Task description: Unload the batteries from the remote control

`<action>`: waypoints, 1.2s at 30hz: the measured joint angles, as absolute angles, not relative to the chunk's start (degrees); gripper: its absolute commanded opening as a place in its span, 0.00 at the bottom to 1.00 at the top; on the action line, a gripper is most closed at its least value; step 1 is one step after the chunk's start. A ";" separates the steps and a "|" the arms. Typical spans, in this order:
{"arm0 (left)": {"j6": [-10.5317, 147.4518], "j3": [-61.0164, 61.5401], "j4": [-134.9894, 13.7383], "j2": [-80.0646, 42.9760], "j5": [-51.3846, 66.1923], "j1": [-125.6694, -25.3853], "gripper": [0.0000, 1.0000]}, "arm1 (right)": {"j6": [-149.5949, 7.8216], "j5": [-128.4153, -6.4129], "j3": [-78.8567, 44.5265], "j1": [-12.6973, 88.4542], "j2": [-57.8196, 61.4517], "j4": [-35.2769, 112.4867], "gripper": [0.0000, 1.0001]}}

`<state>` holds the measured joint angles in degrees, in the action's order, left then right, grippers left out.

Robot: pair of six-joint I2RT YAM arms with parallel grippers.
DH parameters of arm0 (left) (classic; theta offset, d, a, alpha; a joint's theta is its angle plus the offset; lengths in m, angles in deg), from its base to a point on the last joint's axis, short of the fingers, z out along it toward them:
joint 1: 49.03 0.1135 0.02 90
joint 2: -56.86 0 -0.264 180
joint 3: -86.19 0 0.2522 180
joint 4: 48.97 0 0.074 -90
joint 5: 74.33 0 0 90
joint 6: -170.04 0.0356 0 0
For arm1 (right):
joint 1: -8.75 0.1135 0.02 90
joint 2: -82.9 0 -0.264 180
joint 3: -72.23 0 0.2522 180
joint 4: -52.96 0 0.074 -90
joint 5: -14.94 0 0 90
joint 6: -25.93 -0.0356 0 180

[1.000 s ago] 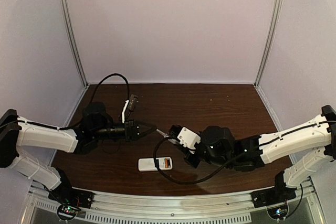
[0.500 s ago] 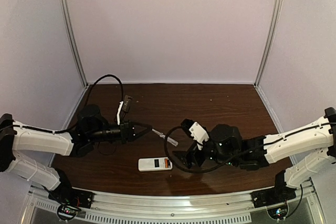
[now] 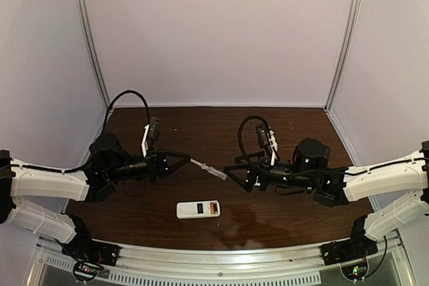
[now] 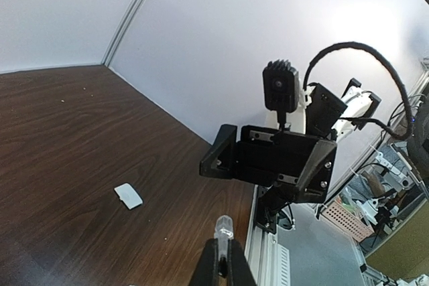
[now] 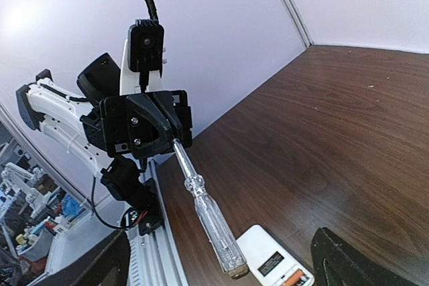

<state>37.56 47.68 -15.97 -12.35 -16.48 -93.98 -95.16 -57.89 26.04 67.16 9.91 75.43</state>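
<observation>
The remote control (image 3: 198, 209) lies flat near the table's front, its open compartment at the right end. An orange-red battery (image 5: 295, 278) shows in that compartment, at the bottom of the right wrist view; a second battery is not made out. My left gripper (image 3: 186, 159) (image 4: 222, 264) is shut on the shaft of a clear-handled screwdriver (image 3: 209, 169) (image 5: 208, 212), held level above the table and pointing right. My right gripper (image 3: 236, 174) (image 5: 228, 274) faces it, jaws spread wide and empty, just beyond the handle's end.
A small white cover piece (image 4: 128, 195) lies on the wood, seen only in the left wrist view. The aluminium rail (image 3: 221, 259) runs along the near edge. Pale walls close in the back and both sides.
My right gripper has let go of the screwdriver's handle, opened wide and swung back and to the right. The left gripper keeps the screwdriver and has drawn it slightly left.
</observation>
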 measured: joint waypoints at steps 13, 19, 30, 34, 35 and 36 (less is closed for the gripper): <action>37.45 47.68 -8.32 -11.06 -19.16 -93.98 0.00 | -112.28 -48.12 26.04 66.73 0.11 99.10 0.82; 36.75 47.68 -5.76 -11.01 -19.16 -93.98 0.00 | -116.50 -46.32 25.08 66.68 -3.51 106.22 0.73; 35.29 47.66 0.69 -14.62 -19.08 -93.98 0.00 | -122.13 -44.99 21.30 66.62 -9.33 113.74 0.51; 34.94 47.53 3.01 -16.57 -19.03 -93.95 0.00 | -122.88 -45.06 20.71 66.57 -10.07 114.01 0.50; 34.89 47.53 3.49 -16.89 -18.99 -93.98 0.00 | -122.99 -45.06 20.41 66.57 -10.27 114.01 0.49; 34.85 47.50 3.97 -17.24 -18.95 -93.98 0.00 | -123.03 -45.06 20.06 66.57 -10.51 114.03 0.47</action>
<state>34.85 47.50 3.97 -17.24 -18.95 -93.98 -123.03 -45.06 20.06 66.57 -10.51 114.03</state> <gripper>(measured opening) 0.036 0.501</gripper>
